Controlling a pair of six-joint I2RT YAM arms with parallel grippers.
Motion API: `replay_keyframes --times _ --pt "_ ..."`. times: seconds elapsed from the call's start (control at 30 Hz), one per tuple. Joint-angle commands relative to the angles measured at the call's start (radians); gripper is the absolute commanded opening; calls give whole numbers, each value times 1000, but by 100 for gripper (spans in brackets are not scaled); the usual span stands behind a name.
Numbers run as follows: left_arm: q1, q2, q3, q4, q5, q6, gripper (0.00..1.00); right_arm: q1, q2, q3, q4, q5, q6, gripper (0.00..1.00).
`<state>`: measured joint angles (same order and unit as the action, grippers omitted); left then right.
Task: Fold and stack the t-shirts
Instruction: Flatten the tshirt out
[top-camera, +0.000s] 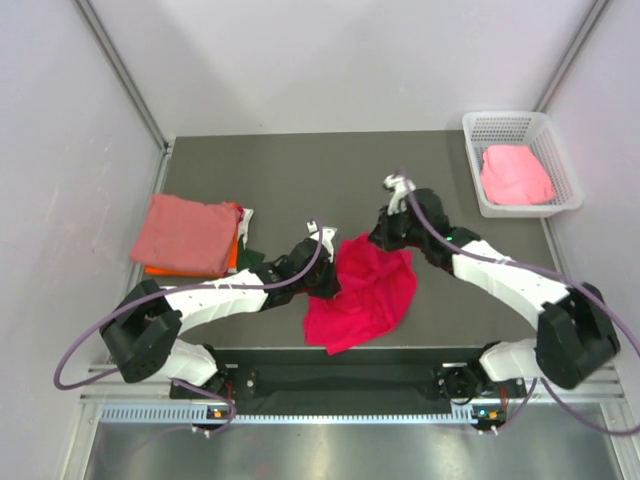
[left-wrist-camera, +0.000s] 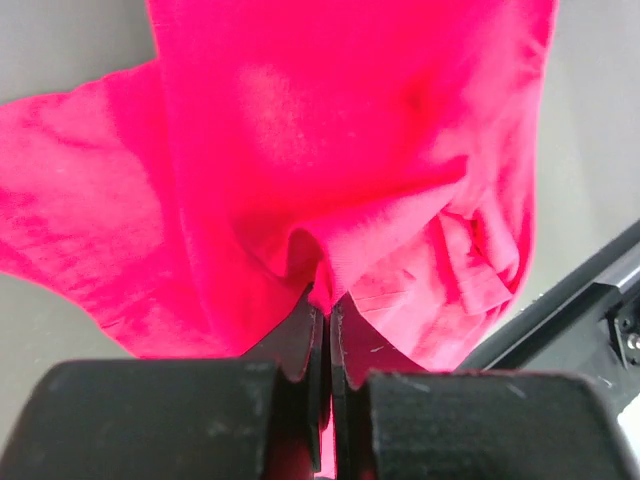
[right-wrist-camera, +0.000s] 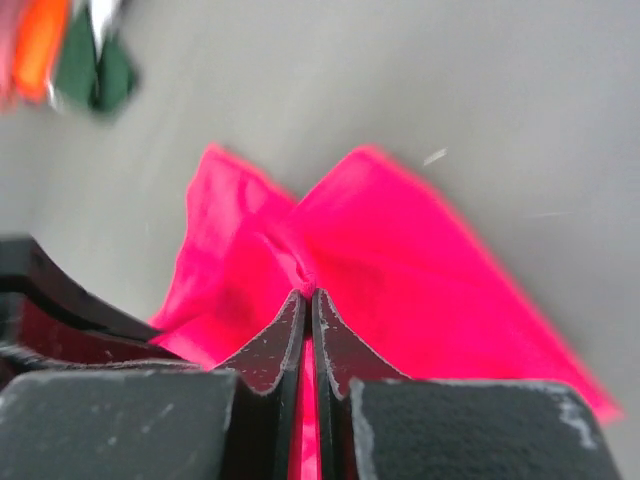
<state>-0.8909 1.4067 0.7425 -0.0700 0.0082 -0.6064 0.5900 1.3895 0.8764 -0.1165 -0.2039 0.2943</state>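
The crimson-pink t-shirt (top-camera: 365, 295) lies crumpled on the table's near middle. My left gripper (top-camera: 326, 283) is shut on its left edge, cloth pinched between the fingers (left-wrist-camera: 328, 300). My right gripper (top-camera: 383, 240) is shut on its upper right edge, with cloth pinched between the tips (right-wrist-camera: 308, 293). The crimson-pink shirt fills the left wrist view (left-wrist-camera: 330, 140) and spreads over the table in the right wrist view (right-wrist-camera: 400, 250). A folded dusty salmon t-shirt (top-camera: 187, 233) lies on an orange t-shirt (top-camera: 232, 252) at the left. A light pink t-shirt (top-camera: 515, 175) sits in the basket.
The white mesh basket (top-camera: 520, 125) stands at the back right corner. A dark green and white cloth (top-camera: 248, 255) peeks from under the stack at the left. The table's near edge rail (left-wrist-camera: 580, 290) runs close to the shirt.
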Motion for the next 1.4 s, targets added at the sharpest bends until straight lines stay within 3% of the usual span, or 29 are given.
replay_keyframes --times 0.0,0.17,0.23,0.37,0.4,0.53,0.77,1.13,1.37 --pt "3 -45 9 -25 -50 13 0 -114 -141 1 6 66 55 0" --pt "9 -46 54 -100 -129 13 0 -254 -260 -4 -86 118 88 0" --pt "10 -51 87 -140 -160 22 5 -306 -299 -7 -104 115 97 0" --pt "12 -51 153 -209 -217 34 35 -372 -352 -2 -146 136 115 0" --pt "12 -48 164 -221 -226 37 51 -399 -366 -5 -155 144 129 0" --pt "13 -69 164 -246 -243 34 63 -478 -440 -28 -175 179 151 0" --pt "15 -114 126 -298 -297 11 69 -570 -510 -100 -203 293 184 0" --pt "24 -138 74 -333 -347 2 70 -613 -529 -215 -117 207 167 0" --pt "27 -153 57 -323 -349 19 68 -618 -546 -249 -103 234 180 0"
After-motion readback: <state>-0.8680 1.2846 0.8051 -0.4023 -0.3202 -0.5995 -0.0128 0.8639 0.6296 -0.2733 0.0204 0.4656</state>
